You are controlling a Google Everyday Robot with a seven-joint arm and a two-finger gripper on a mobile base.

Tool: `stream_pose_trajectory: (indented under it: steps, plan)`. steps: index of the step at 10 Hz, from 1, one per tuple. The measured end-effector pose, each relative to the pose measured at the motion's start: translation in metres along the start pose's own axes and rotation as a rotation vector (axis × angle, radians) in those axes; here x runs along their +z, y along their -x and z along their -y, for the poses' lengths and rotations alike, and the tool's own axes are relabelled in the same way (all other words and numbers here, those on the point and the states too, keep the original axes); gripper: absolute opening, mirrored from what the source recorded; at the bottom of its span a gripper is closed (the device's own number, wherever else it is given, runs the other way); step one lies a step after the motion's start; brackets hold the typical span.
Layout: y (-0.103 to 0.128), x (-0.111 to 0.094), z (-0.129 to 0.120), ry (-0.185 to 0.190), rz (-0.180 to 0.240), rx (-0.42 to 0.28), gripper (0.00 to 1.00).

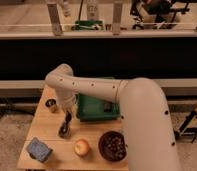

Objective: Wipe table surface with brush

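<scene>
In the lower left of the frame a blue-grey sponge block (39,149) lies on the light tan wooden plank bench (94,131). A yellowish round apple (82,147) and a dark round bowl (112,145) are to its right. Above them, left of centre, the end effector (67,116) of the white arm (92,87) points down, closed around the slim dark stick-like brush (65,128), whose lower end meets the bench. Further back are a small dark round cup (51,105) and a green rectangular tray (94,109).
</scene>
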Motion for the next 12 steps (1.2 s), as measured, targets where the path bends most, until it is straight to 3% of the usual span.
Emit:
stream_pose_trajectory:
  steps: [3,6,12]
  plan:
    - [-0.02,-0.001,0.019,0.009,-0.014,-0.003,0.0]
    - [-0.038,-0.007,0.041,-0.019,0.003,-0.002,0.0]
    - [-0.019,-0.014,0.099,-0.058,0.047,-0.07,0.0]
